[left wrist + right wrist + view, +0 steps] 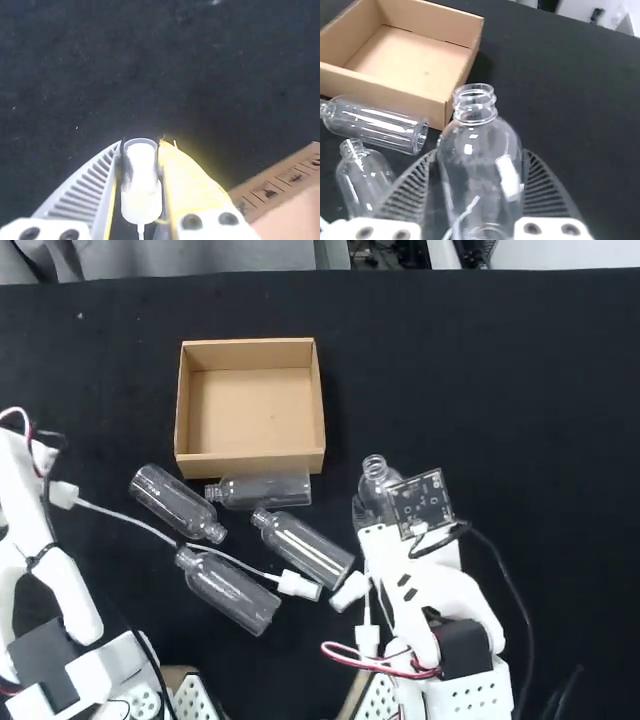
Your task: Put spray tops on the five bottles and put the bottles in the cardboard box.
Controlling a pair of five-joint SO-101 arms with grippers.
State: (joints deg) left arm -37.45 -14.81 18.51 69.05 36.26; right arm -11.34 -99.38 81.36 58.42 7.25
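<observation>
My right gripper is shut on a clear bottle, held upright with its neck open. In the high view this bottle stands just right of the cardboard box, with the right gripper at its lower half. My left gripper is shut on a white spray top. It sits at the table's left edge, and the spray top's thin tube trails right. Several capless bottles lie below the box.
Loose white spray tops lie by the right arm's base. The box is open-topped, with four lying bottles in front of it. A brown cardboard edge shows near the left gripper.
</observation>
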